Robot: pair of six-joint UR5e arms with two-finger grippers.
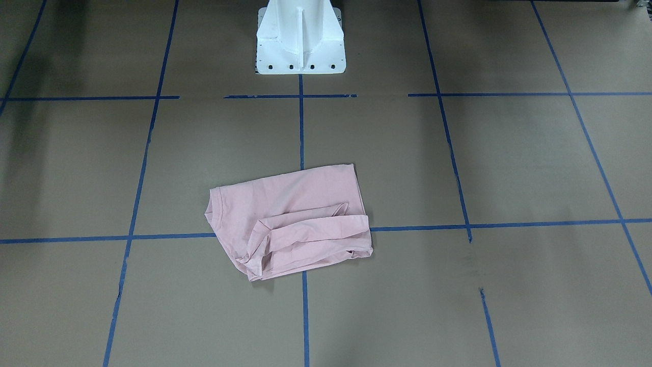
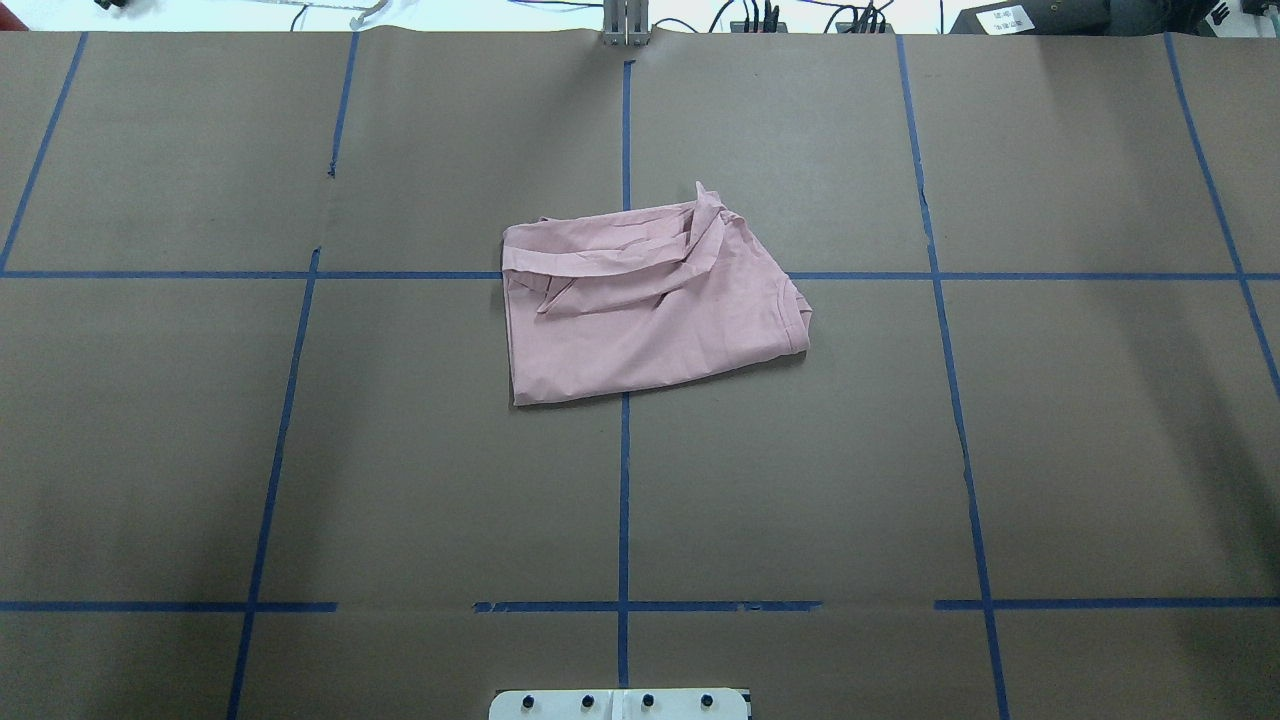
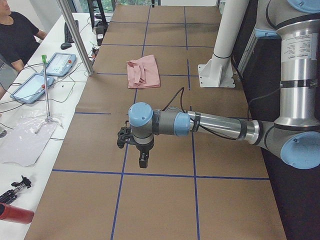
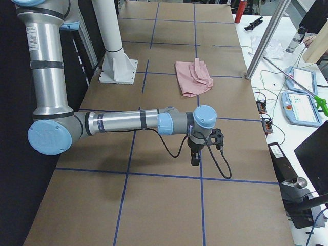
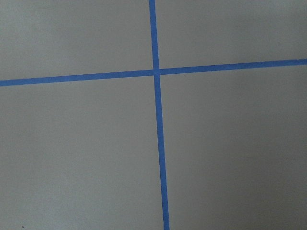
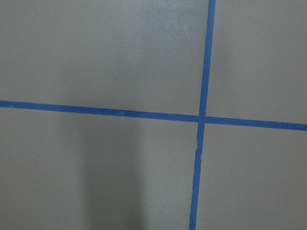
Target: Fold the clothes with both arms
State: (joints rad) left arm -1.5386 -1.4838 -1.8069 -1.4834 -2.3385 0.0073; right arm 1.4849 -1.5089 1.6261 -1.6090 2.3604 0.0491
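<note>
T-shirt (image 2: 640, 305) lies well apart from left gripper (image 3: 143, 161) and right gripper (image 4: 195, 159); openness unclear.

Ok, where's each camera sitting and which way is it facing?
Front-facing: across the table, facing pedestal, T-shirt central; no arms.
Overhead: above the pedestal, looking forward; same T-shirt; no arms.
Exterior left: table's end; left arm, left gripper pointing down.
Exterior right: opposite end; right arm, right gripper.
Left wrist: down at a tape cross; no fingers.
Right wrist: likewise.

Stretched out level: left arm (image 3: 215, 125), left gripper (image 3: 143, 161) pointing straight down; right arm (image 4: 128, 122), right gripper (image 4: 195, 158) mirrored. Jaw state unreadable.
</note>
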